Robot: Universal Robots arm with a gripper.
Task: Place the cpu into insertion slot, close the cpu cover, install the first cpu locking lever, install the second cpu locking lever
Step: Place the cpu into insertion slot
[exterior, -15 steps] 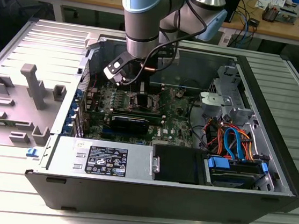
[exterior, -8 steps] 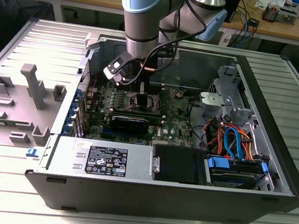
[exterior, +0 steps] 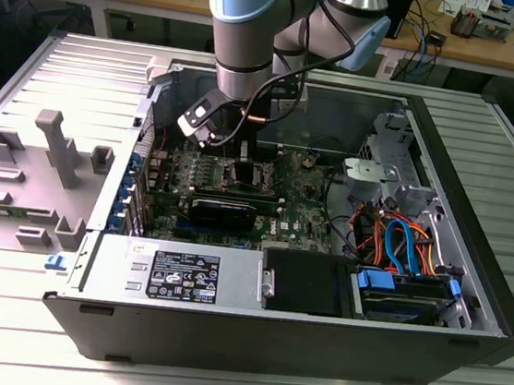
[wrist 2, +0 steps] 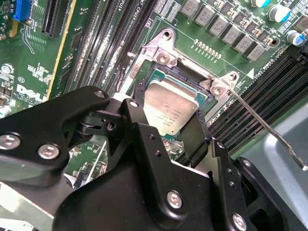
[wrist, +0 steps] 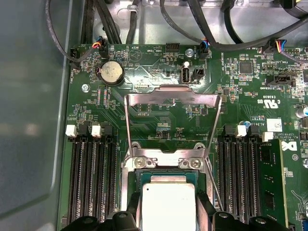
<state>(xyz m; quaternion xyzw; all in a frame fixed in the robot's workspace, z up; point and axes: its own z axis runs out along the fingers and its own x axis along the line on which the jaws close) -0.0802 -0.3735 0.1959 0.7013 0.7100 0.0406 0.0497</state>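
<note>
Tool [wrist 2: 167, 115] clamped on cpu [wrist: 168, 204] sides, cpu at slot [wrist: 144, 175], seated or not unclear; cover [wrist: 173, 97] flipped up open.

Landmark: insertion slot [wrist 2: 163, 48], on the motherboard [wrist: 159, 120] inside the open computer case [exterior: 268, 338].
- In the slot: cpu [wrist: 168, 204], lying flat.
- Along one edge of the slot: cpu cover [wrist: 173, 97], hinged there and swung open, away from the cpu.
- On two opposite sides of the slot: memory slots [wrist: 91, 183].
- At a corner of the slot: locking lever [wrist 2: 269, 128], slanting outward over the memory slots.
- Directly over the slot: gripper [wrist 2: 167, 115].
- Beyond the open cover: coin battery [wrist: 111, 73].
- To the exterior view's right of the slot: cable bundle [exterior: 400, 241], drive cage [exterior: 403, 297].
- Nearer the exterior camera than the slot: power supply [exterior: 174, 271].
- Outside the case, well to the exterior view's left of the slot: fixture blocks [exterior: 53, 146].
</note>
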